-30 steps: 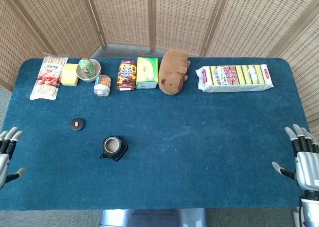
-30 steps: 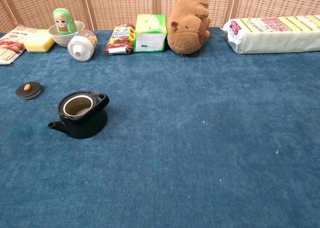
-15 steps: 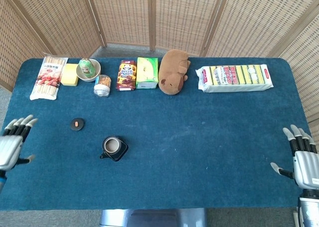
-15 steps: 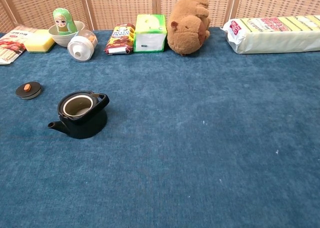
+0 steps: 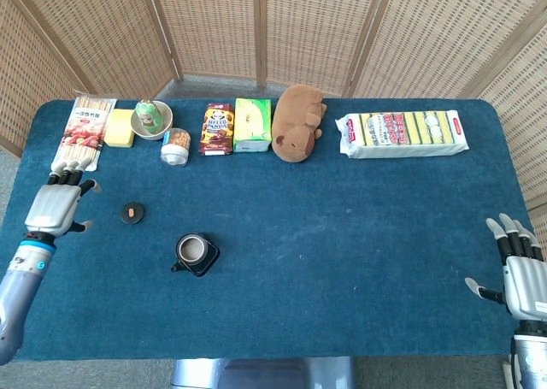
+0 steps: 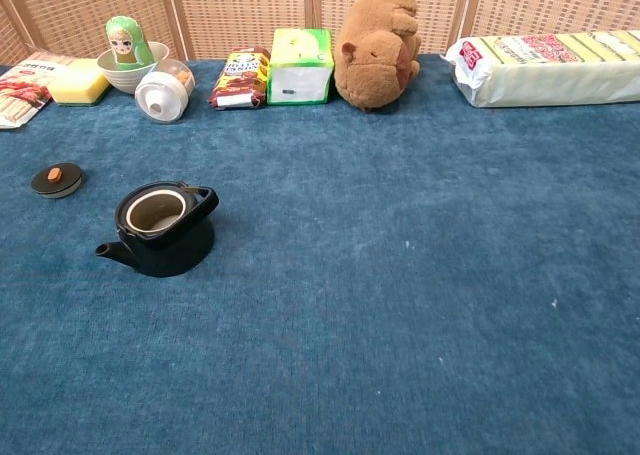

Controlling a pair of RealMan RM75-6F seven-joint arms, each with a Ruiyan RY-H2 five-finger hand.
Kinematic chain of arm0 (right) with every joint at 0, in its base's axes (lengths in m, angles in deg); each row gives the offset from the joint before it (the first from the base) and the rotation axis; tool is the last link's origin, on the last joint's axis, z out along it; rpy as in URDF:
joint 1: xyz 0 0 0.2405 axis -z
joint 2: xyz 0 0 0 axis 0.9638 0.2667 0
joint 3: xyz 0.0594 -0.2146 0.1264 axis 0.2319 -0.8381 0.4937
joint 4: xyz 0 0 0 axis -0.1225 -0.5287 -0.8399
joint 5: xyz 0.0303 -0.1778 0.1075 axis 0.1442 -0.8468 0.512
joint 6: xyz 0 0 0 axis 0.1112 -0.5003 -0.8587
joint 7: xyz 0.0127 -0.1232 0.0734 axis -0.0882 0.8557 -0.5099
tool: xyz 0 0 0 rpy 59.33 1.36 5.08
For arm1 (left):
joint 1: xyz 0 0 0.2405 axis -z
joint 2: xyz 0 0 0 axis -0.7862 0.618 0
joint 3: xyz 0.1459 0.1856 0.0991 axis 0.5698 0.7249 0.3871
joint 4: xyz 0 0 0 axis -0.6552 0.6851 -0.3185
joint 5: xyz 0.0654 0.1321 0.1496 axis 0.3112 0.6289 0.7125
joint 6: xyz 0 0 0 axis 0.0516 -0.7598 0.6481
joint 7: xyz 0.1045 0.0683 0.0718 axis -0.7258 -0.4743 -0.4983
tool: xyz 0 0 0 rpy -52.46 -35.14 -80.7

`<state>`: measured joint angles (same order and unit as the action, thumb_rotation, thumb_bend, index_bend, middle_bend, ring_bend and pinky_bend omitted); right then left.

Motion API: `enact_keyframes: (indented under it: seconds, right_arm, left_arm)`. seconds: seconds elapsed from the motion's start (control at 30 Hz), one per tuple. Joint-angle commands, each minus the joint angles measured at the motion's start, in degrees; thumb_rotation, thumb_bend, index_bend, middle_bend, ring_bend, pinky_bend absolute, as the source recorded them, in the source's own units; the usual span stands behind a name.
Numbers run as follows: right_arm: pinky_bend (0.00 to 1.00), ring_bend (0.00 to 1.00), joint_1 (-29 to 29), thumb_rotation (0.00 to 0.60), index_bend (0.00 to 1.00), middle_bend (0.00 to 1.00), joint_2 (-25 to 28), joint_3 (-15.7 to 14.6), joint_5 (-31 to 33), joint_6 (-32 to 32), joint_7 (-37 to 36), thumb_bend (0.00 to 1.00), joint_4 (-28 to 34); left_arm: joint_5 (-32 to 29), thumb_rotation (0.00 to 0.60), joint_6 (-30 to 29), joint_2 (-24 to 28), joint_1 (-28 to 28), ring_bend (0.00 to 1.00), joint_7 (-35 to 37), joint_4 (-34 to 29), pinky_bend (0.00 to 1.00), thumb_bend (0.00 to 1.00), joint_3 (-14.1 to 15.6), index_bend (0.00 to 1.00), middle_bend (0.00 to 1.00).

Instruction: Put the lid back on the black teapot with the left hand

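The black teapot point(image 5: 196, 254) point(image 6: 160, 229) stands uncovered on the blue table, its spout pointing left. Its small black lid point(image 5: 132, 212) point(image 6: 57, 179) with an orange knob lies flat on the cloth, up and to the left of the pot. My left hand point(image 5: 56, 207) hovers left of the lid with fingers spread, holding nothing. My right hand point(image 5: 520, 276) stays at the table's right edge, fingers apart and empty. Neither hand shows in the chest view.
Along the back edge lie a snack packet point(image 5: 84, 132), a yellow sponge point(image 5: 120, 127), a bowl with a green doll point(image 5: 151, 118), a tipped jar point(image 5: 175, 145), a biscuit bag point(image 5: 217, 128), a green box point(image 5: 253, 124), a plush capybara point(image 5: 297, 122) and a long wafer pack point(image 5: 402, 133).
My left hand has left the table's lower left edge and moved forward and right, toward the lid. The right hand has barely shifted.
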<state>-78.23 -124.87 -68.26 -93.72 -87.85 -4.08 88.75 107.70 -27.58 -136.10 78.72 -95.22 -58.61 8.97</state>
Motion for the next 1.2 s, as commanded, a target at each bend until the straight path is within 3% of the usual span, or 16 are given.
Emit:
enact_keyframes:
  seconds: [0.03, 0.63, 1.2]
  right_arm:
    - [0.0, 0.01, -0.1, 0.6, 0.1, 0.02, 0.0, 0.1, 0.3, 0.4, -0.2, 0.06, -0.1]
    - [0.0, 0.01, -1.0, 0.6, 0.1, 0.02, 0.1, 0.4, 1.7, 2.7, -1.2, 0.06, -0.5]
    - [0.0, 0.01, -1.1, 0.6, 0.1, 0.02, 0.2, 0.2, 2.0, 3.3, -1.4, 0.06, -0.3]
  left_arm:
    - [-2.3, 0.6, 1.5, -2.3, 1.6, 0.0, -2.6, 2.0, 0.01, 0.16, -0.2, 0.36, 0.0]
    - [-13.6, 0.6, 6.6, -8.4, 7.3, 0.0, -15.5, 5.8, 0.01, 0.2, 1.7, 0.36, 0.0]
    - [-16.8, 0.6, 5.8, -11.8, 10.2, 0.0, -19.4, 7.4, 0.01, 0.21, 3.2, 0.36, 0.0]
